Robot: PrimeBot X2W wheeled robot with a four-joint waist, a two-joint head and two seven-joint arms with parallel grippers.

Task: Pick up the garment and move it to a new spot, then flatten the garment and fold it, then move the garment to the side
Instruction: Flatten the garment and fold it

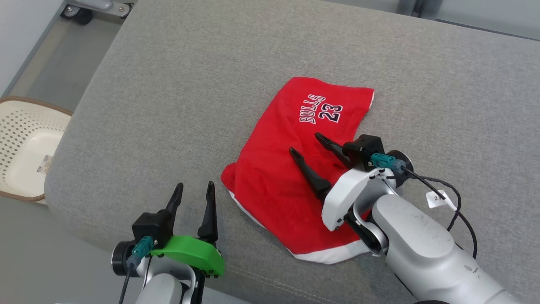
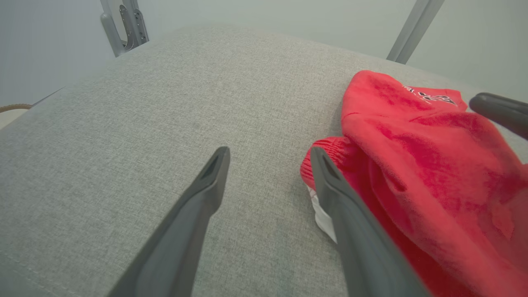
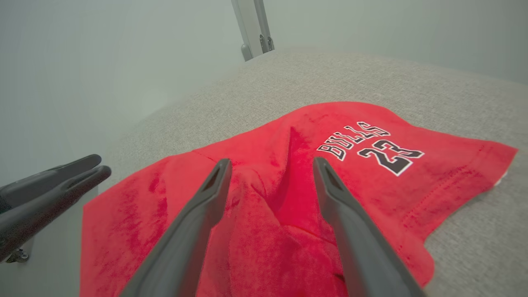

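Both released, the right pincer (image 1: 304, 142) is poised over the limp, light garment (image 1: 261, 185), whose corner beside the left pincer (image 1: 195, 185) seems easiest to pinch.

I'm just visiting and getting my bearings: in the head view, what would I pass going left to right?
White basket, left arm's fingers, red shorts, small white tag. The right arm's fingers overlap the shorts, so they are left out.
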